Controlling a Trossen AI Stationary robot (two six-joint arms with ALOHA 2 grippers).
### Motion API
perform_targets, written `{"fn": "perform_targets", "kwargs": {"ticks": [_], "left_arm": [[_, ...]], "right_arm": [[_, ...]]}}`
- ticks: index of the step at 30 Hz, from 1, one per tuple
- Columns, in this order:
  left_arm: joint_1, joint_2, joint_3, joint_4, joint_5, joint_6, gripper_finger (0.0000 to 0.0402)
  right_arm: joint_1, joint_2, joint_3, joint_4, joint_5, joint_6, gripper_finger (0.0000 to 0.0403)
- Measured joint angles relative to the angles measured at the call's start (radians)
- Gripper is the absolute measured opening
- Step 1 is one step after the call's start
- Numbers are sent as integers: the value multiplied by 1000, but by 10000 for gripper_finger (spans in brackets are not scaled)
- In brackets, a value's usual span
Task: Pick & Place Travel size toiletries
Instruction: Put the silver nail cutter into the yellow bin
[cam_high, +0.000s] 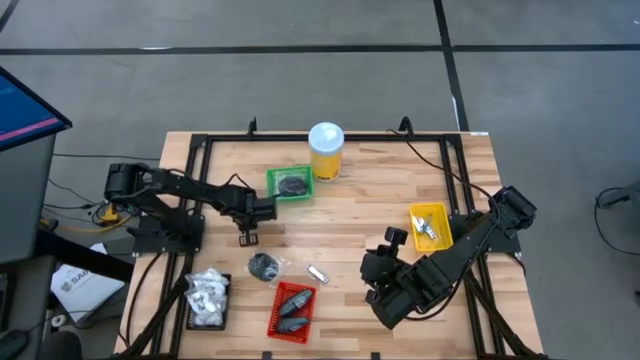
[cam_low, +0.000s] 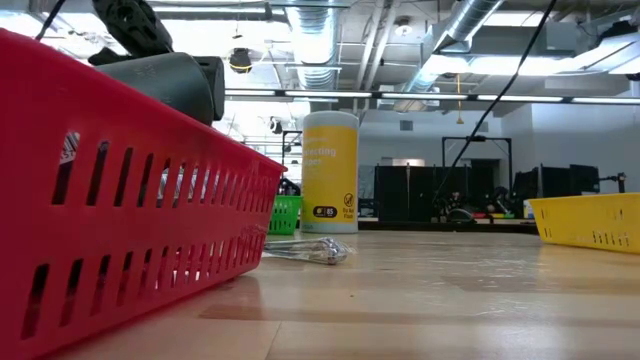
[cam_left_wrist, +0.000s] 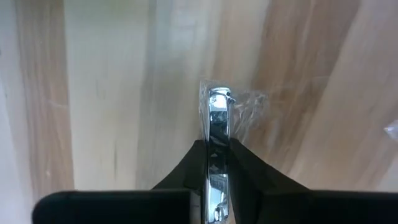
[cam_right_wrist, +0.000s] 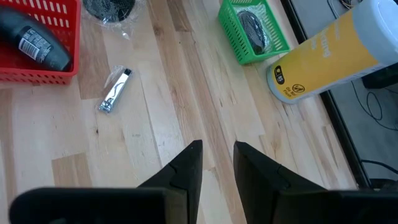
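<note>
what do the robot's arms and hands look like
Both arms are dark, nearly black, built from jointed segments with chunky rounded housings. The left hand and the right hand each end in two matte black tapered fingers on a black crossbar. No markings are visible on them.

I am reading very little legible text. The yellow jar (cam_low: 330, 172) is carrying white lettering on its side in the low view, too blurred for me to make out, above small round symbols near its base. In the right wrist view I am seeing the same symbols. The dark bottle (cam_right_wrist: 34, 38) in the red tray (cam_right_wrist: 37, 76) is showing a white label with unreadable print.
</note>
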Motion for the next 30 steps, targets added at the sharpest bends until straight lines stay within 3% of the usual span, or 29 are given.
{"fn": "perform_targets", "kwargs": {"ticks": [5, 14, 22, 30], "left_arm": [[-33, -41, 0, 1, 8, -35, 27], [-115, -292, 1, 40, -2, -145, 27], [-219, -453, 2, 239, -2, -163, 27], [-292, -463, 2, 427, -5, -159, 27]], "right_arm": [[0, 0, 0, 3, 0, 0, 82], [-1, 0, 0, 19, 1, 0, 82], [-32, 6, 0, 37, 28, 0, 82], [-51, 7, 0, 80, 105, -12, 82]]}}
